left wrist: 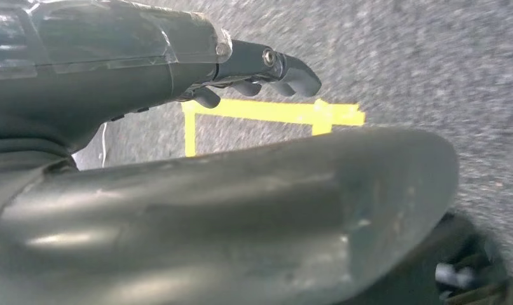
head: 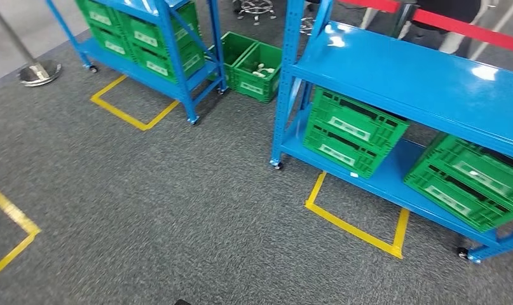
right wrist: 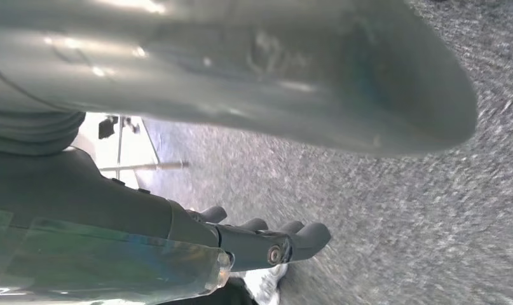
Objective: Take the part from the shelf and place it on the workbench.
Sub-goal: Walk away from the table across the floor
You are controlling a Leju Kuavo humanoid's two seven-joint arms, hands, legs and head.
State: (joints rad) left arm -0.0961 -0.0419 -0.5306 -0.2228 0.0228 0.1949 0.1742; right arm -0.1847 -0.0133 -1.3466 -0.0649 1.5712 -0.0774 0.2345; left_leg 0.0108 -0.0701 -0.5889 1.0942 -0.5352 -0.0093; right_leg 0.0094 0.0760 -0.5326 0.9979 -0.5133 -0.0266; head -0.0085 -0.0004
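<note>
A: What is the left hand (left wrist: 145, 76) doing?
B: It holds nothing. Its dark fingers (left wrist: 285, 70) reach out straight with the tips bent a little, and the thumb (left wrist: 241, 210) lies well apart from them. Grey carpet (left wrist: 431, 63) is beyond the fingers, with a corner of yellow tape (left wrist: 273, 113) showing between fingers and thumb.

A: And the right hand (right wrist: 133, 216)?
B: Much the same: nothing in it, fingers (right wrist: 304, 238) out side by side, thumb (right wrist: 273, 76) apart. Carpet lies past the fingertips there too.

A: Where are the parts (head: 263, 68)?
B: Well apart from both hands. In the head view, white pieces lie in an open floor crate (head: 257, 79), which sits between the two blue shelves. I cannot tell what shape they are.

A: What about the shelves themselves?
B: The near shelf (head: 419, 76) has a bare blue top. On its lower level are two stacks of green crates (head: 352, 130), one on either side, tilted in the picture. What they hold is hidden. A tape square (head: 355, 222) marks the carpet in front of it. The far shelf (head: 171, 38) also carries green crates, with another tape square before it.

A: Anything behind?
B: A red bar (head: 457, 25) runs behind the near shelf.
</note>
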